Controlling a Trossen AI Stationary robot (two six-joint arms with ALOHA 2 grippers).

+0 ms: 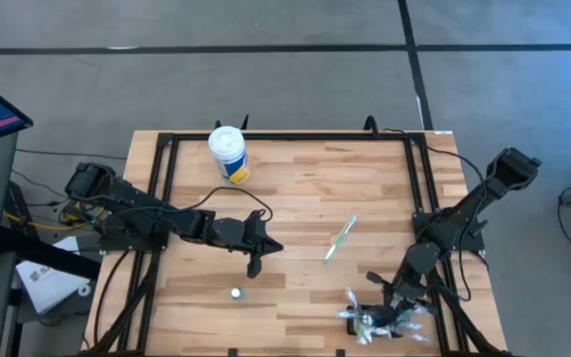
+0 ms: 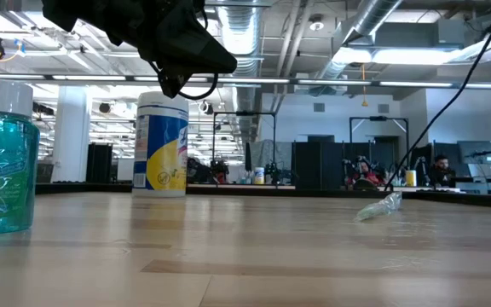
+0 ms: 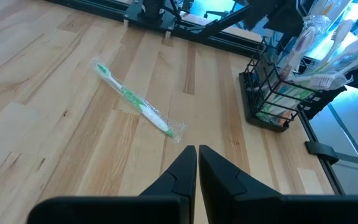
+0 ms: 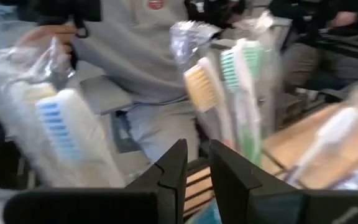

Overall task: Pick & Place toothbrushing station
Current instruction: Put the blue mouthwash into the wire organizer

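Right claw (image 1: 393, 302) gripped toothbrushing station (image 3: 272, 99), fingers nearly closed on it. Left claw (image 1: 257, 260) closed, empty. Advice: lift level; packed brushes could spill.

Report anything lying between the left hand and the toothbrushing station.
Nothing visible lies between the left hand and the toothbrushing station. The wrapped green toothbrush lies off to one side; the right hand is at the station.

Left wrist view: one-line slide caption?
Left gripper hovers shut facing a wrapped green toothbrush and the black toothbrush holder.
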